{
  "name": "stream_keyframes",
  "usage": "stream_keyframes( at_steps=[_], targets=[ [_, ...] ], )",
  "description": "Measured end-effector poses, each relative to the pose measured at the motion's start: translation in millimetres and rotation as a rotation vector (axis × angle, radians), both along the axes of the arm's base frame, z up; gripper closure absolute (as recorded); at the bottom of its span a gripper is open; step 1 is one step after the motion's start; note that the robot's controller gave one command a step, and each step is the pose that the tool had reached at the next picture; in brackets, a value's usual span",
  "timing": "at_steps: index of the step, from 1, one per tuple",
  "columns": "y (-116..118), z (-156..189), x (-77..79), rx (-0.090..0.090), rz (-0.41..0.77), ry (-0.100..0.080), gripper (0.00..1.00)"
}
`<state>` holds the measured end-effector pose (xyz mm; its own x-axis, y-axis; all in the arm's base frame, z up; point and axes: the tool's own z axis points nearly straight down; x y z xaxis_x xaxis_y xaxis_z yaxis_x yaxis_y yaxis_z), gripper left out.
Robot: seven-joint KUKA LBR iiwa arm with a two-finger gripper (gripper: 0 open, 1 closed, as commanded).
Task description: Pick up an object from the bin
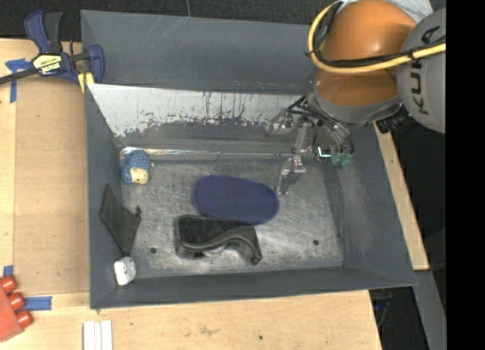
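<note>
Gripper (290, 168) low over bin (227, 53) floor; open or closed cannot be told. Dark blue oval pad (235, 198) lies just left of gripper in view. Gripper should be centred over pad before descent.

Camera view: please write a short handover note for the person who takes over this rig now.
Gripper: low in the bin, right side, beside the blue oval pad; no thing seen in it.
Others: black curved piece by the pad, black flat piece left, small white thing in a left corner, blue-yellow toy.
Done: nothing lifted.
Left: grasp one thing, lift it.
</note>
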<state>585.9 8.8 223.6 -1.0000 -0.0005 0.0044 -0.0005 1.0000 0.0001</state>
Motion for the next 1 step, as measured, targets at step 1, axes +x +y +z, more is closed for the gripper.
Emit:
stream_keyframes(
  at_steps=[1],
  targets=[
    [31.8, -108.8, -37.9, -0.002, 0.097, -0.02, 0.0]
  ],
)
